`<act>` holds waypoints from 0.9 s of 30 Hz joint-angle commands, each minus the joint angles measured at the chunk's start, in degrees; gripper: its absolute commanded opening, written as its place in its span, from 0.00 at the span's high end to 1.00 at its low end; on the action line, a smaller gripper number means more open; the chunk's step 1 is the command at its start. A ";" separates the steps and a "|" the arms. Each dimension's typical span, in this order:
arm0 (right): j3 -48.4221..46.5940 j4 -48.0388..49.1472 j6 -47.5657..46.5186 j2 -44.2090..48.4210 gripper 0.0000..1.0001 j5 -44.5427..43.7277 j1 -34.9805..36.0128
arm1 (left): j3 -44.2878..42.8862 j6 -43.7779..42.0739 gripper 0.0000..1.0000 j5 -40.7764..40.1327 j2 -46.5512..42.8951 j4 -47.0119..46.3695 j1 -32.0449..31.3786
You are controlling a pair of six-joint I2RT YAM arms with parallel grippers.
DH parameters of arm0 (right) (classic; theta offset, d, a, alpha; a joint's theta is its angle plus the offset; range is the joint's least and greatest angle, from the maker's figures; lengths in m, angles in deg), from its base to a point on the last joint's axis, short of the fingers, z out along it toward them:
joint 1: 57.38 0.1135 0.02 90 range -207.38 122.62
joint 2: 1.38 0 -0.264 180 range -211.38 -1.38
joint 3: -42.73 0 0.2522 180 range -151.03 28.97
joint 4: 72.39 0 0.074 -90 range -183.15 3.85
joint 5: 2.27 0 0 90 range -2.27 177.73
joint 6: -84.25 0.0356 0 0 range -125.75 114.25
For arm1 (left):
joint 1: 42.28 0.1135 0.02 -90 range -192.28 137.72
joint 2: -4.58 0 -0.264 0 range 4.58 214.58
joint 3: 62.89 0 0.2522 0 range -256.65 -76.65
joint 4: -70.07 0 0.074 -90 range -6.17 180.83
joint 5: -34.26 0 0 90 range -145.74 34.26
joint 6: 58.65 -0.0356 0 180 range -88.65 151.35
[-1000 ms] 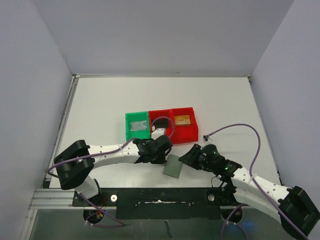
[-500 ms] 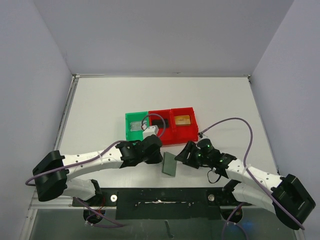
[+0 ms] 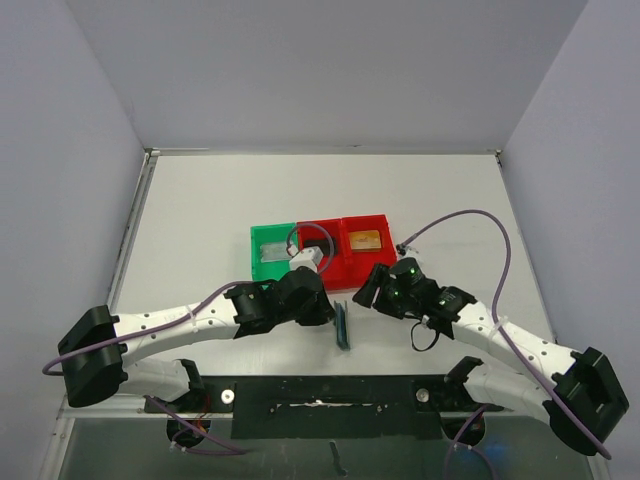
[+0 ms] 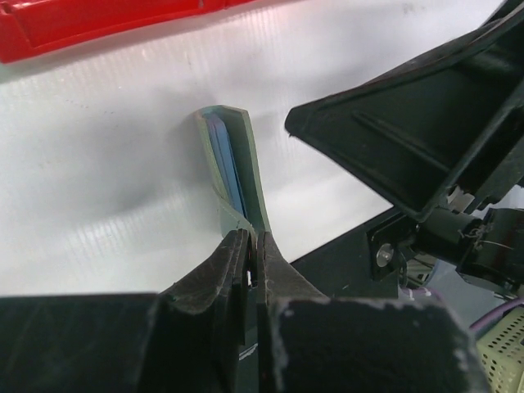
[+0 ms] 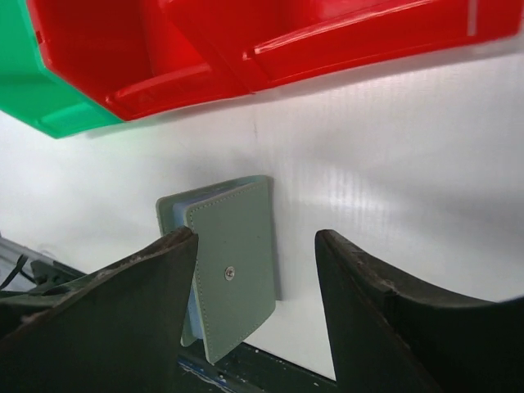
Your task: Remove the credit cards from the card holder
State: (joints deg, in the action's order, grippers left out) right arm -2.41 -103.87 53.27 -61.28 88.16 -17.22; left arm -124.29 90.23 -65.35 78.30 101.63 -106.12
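Left pincer point(image 4: 250, 250) clamps the card holder point(image 4: 232, 160) by one edge, standing it upright on the table point(image 4: 98, 164) near the front rim. Right pincer point(image 5: 254, 241) gapes beside it. A slipping thin grip could topple it closed.

Left gripper point(image 4: 252, 246), arm stretched low, is clamped on one edge of the card holder point(image 5: 233, 270), while right gripper point(image 5: 254, 241) hangs spread wide just right of it.
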 commanded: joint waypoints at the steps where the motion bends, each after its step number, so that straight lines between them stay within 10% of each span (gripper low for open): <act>1: -1.67 -8.54 -0.94 4.11 0.39 -7.96 -0.27 | -2.30 -1.00 1.00 2.12 -1.00 -6.48 -0.53; 17: 1.07 -6.55 1.82 12.77 0.01 -7.38 -0.17 | -0.94 2.20 1.00 -0.65 -2.13 -3.42 -0.59; 27: 4.08 1.48 2.99 14.27 0.02 -8.44 -0.29 | 13.49 9.37 1.00 -6.82 -13.96 5.28 0.12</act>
State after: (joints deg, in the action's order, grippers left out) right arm -0.59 -110.88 58.23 -49.21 79.66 -17.24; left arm -116.09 95.95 -69.30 68.61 103.64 -106.40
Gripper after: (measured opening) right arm 0.978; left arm 0.025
